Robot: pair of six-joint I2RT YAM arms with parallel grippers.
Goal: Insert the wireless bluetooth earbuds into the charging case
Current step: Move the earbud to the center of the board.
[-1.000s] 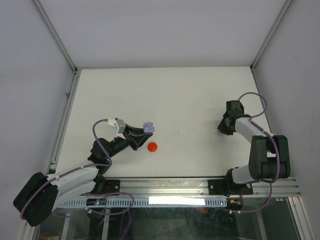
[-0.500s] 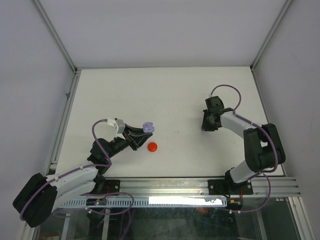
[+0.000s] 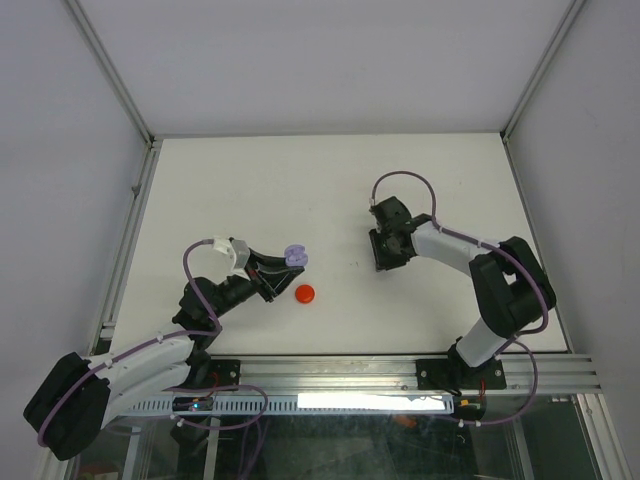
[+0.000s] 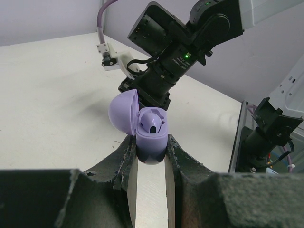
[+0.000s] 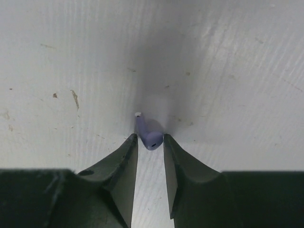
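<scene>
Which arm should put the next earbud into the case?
Right. The right gripper is open around a lavender earbud on the table, while the left gripper is occupied holding the open charging case.

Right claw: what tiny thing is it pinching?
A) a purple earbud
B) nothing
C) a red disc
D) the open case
B: in the right wrist view, the right claw pinches nothing; a lavender earbud lies on the table between its open tips. The red disc lies apart from both claws, and the open charging case is in the left claw.
</scene>
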